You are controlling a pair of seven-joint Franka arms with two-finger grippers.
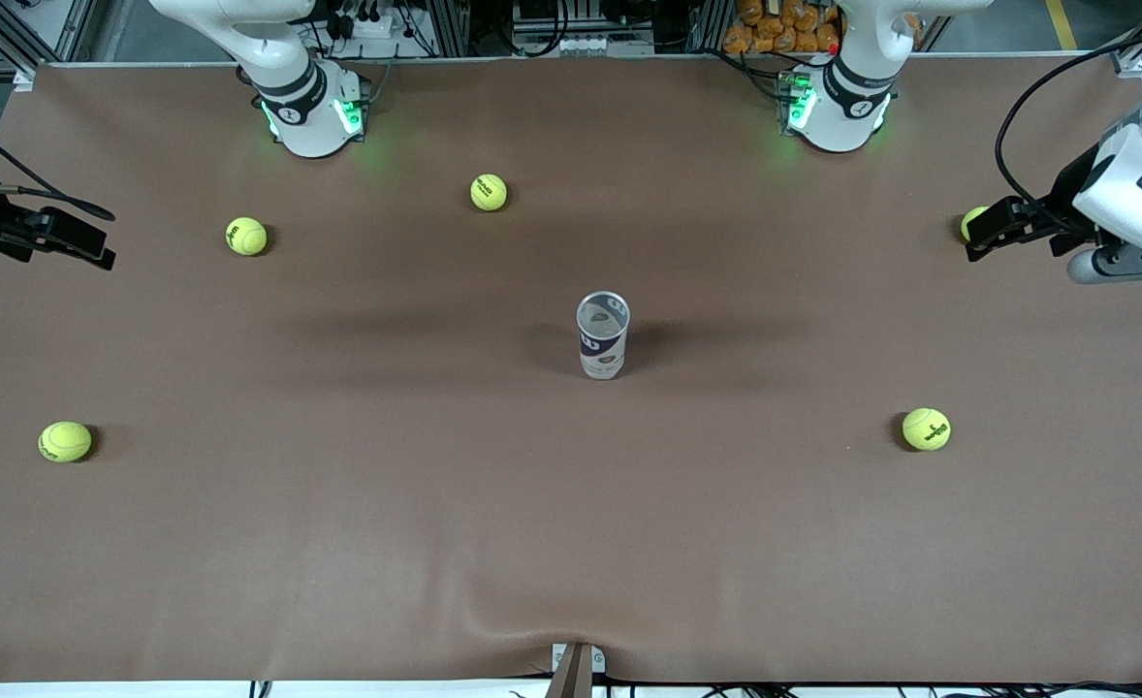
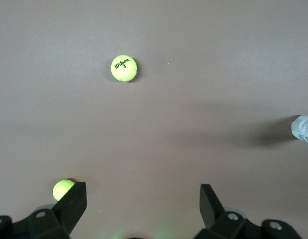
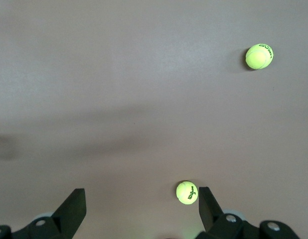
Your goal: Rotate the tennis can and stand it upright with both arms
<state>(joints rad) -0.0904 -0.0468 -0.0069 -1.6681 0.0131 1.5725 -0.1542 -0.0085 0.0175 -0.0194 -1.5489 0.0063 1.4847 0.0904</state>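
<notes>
Tennis can [image 1: 603,336] upright mid-table; ball [image 2: 124,68] reads "Wilson 3". Left pincer [image 2: 143,199], right pincer [image 3: 142,201] released, empty.

The left gripper [image 1: 980,236] half hides a ball [image 1: 970,220] in the front view. The can [image 2: 303,130] is cut off in the left wrist view.

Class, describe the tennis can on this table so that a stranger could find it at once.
Start with the wide brown table and look to its middle, between the two arms' ends. There the clear plastic tennis can with a white and navy label stands upright and alone, untouched by either gripper. It is the only cylinder among scattered yellow-green tennis balls.
</notes>
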